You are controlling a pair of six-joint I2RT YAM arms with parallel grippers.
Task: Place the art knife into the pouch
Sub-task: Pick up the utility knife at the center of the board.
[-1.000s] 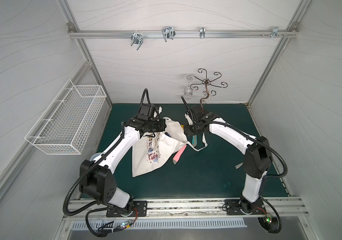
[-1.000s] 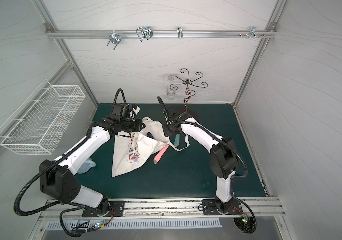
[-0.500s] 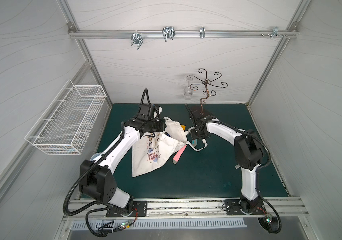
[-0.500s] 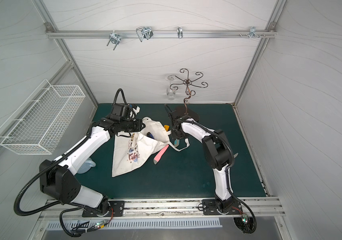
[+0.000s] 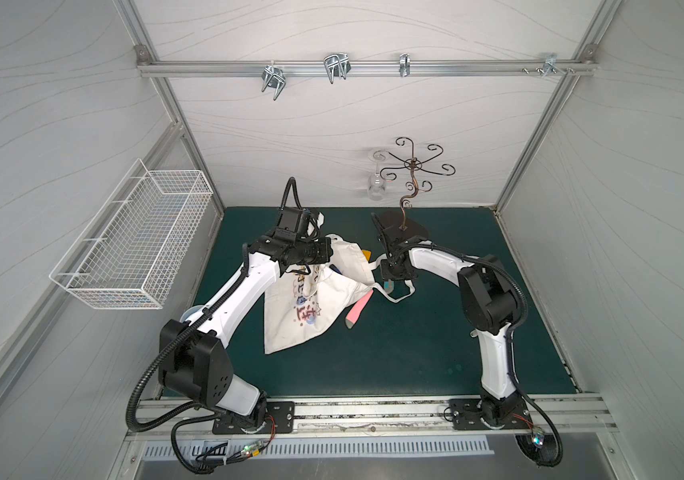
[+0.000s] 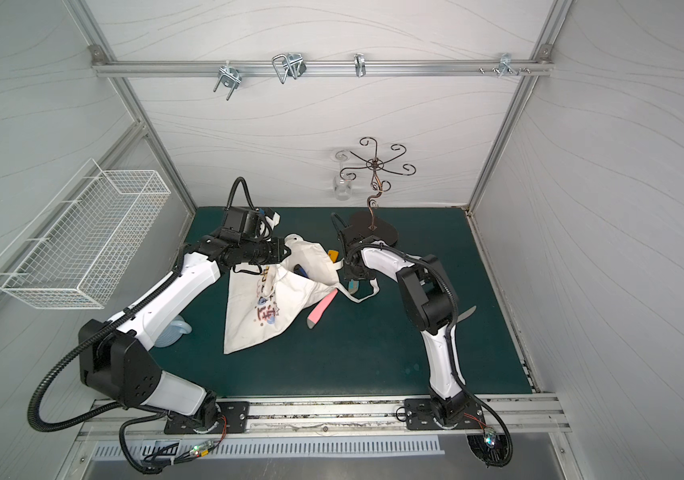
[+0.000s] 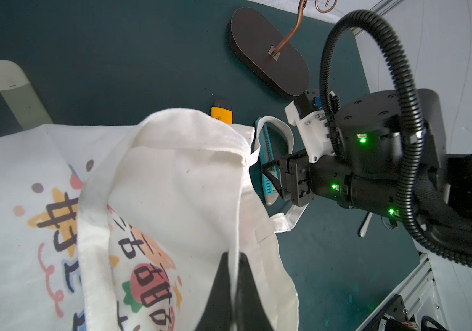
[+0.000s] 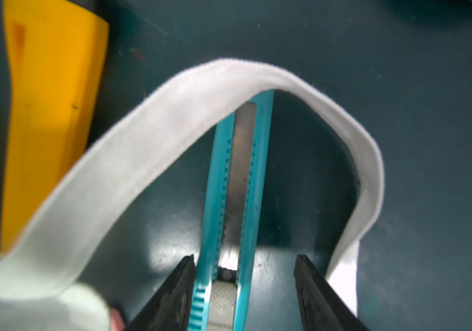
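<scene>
While the left gripper (image 7: pixel 234 256) is squeezed tight on the top edge of the pouch (image 7: pixel 171 186), it holds that bit of cloth up off the green mat (image 5: pixel 415 353). The rest of the pouch lies on the mat with its bright letters and drawings facing up, near the middle in both top views. The art knife (image 8: pixel 239 177) is long and blue-green. It lies on the mat just beside the pouch, inside the loop of one white handle (image 8: pixel 171 114), and one end of it goes under that handle. The right gripper (image 8: pixel 245 258) is down over the knife with its two black jaws apart, one on each side of it. One jaw is right up against the knife and the other has a gap next to it, so the knife is not squeezed. A yellow thing (image 8: pixel 51 114) lies next to the handle. A pink thing (image 5: pixel 358 309) lies right at the pouch's edge. A white wire basket (image 5: pixel 136 241) hangs on the side wall.
</scene>
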